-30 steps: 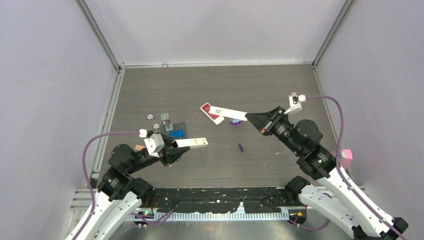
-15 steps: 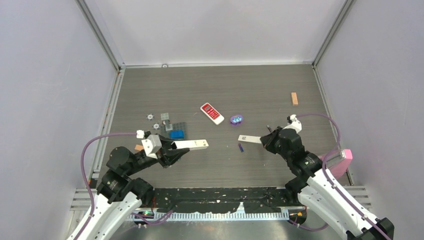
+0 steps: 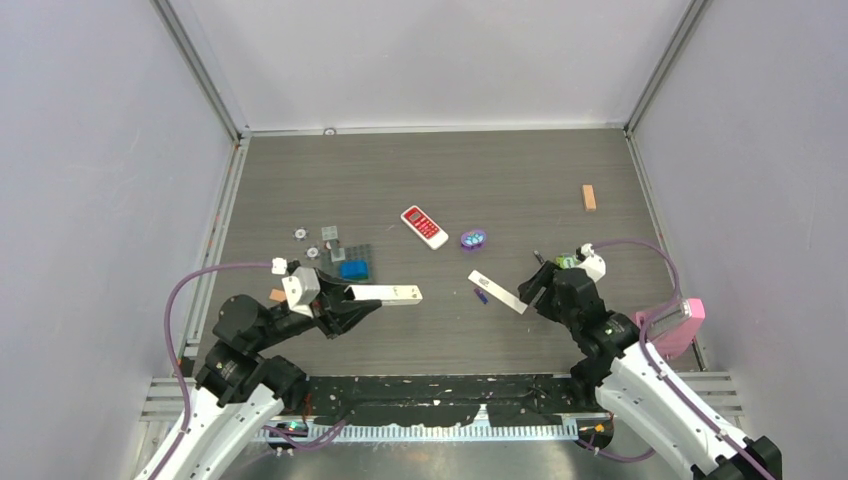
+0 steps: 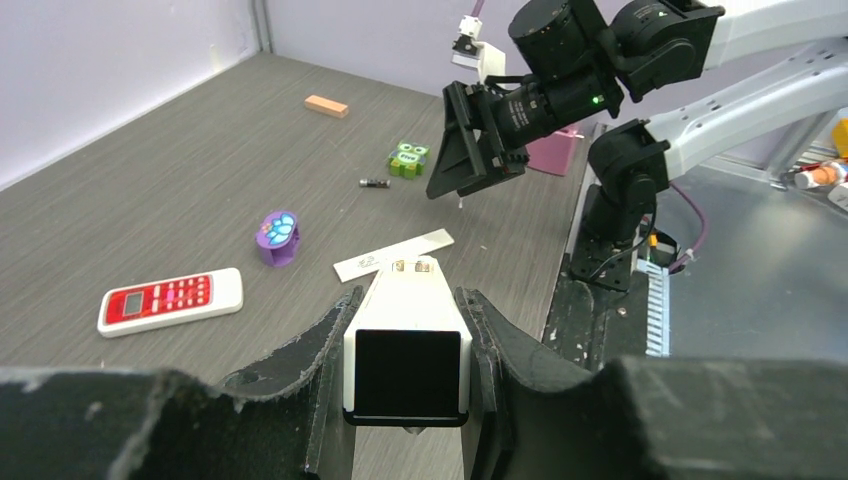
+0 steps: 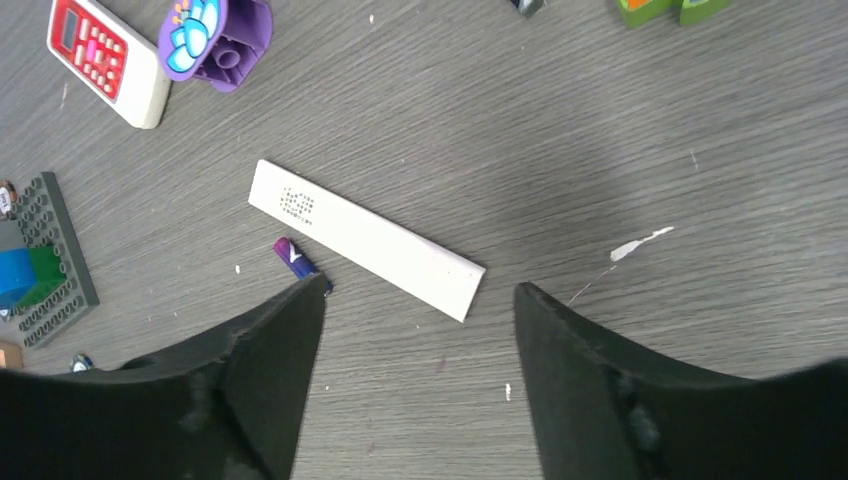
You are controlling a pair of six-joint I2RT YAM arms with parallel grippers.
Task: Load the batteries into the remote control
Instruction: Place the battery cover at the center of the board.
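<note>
Top view – the remote control (image 3: 388, 293) sticks out rightward from the left jaws, which are clamped on its near end. It is stiff, light plastic, so I judge that end grip sound for steadying it. A blue-purple battery (image 3: 481, 296) lies on the counter (image 3: 450, 180) just beside a white cover strip (image 3: 497, 291). The right jaws hang over the strip's right end.

Left wrist view – the remote control's (image 4: 405, 345) black end sits squarely between the closed left jaws, with metal contacts showing at its far end. Beyond it a dark battery (image 4: 375, 183) lies near a green toy (image 4: 408, 158), well apart from the remote.

Right wrist view – the right jaws stand wide apart and hold nothing. The cover strip (image 5: 365, 240) and the blue-purple battery (image 5: 298, 260) lie between and ahead of them, the two touching or nearly so.

Each cell looks light, hard, smooth and round, likely to roll or squirt out; I would pinch it across the middle of the barrel.

Count: one narrow remote, one wider red-faced remote (image 3: 424, 227), one cover strip, and two batteries found – any reddish-orange one I cannot make out
</note>
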